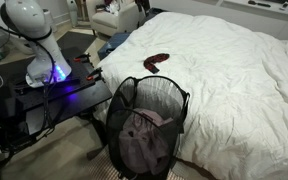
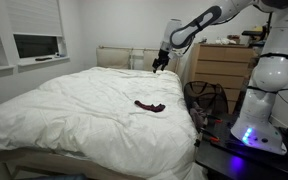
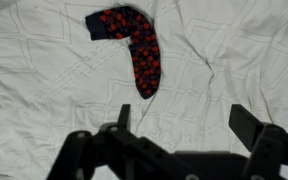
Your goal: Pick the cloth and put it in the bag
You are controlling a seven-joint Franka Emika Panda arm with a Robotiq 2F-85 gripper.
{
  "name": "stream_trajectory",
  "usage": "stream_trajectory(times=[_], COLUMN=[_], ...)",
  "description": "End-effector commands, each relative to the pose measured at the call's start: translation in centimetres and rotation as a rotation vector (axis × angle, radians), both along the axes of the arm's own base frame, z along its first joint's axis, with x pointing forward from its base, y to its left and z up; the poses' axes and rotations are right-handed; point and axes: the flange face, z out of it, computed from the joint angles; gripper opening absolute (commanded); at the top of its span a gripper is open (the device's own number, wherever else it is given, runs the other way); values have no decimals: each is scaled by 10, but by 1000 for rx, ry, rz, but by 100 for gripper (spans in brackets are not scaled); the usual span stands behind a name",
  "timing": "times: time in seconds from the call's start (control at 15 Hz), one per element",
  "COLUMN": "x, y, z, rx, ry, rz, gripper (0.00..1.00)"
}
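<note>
The cloth [image 3: 136, 45] is a small dark red and black patterned garment lying bent on the white bedsheet [image 3: 44, 90]. It shows in both exterior views [image 1: 156, 63] [image 2: 150, 105]. The bag [image 1: 147, 118] is a tall black mesh hamper beside the bed, with pinkish-grey clothes [image 1: 142, 135] inside; it also shows in an exterior view [image 2: 206, 97]. My gripper [image 3: 184, 118] is open and empty, high above the bed [image 2: 159, 65], with the cloth below and ahead of the fingers.
The bed [image 2: 74, 115] fills most of the scene. A wooden dresser [image 2: 222, 65] stands behind the hamper. The robot base [image 1: 39, 50] sits on a black table [image 1: 54, 100] next to the bed. A chair with clothes [image 1: 114, 20] is beyond.
</note>
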Motion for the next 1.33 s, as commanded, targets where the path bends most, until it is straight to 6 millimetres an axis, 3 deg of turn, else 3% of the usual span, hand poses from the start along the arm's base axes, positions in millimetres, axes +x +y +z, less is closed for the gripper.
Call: stream_trajectory(times=[0.0,0.53,1.27], x=[26,31,26], y=[-21,-56,-71], z=[-38,-124,-232], rx=[-25,-36,27], ry=[44,26,-85], rz=[31,120,160], gripper=[100,100,100])
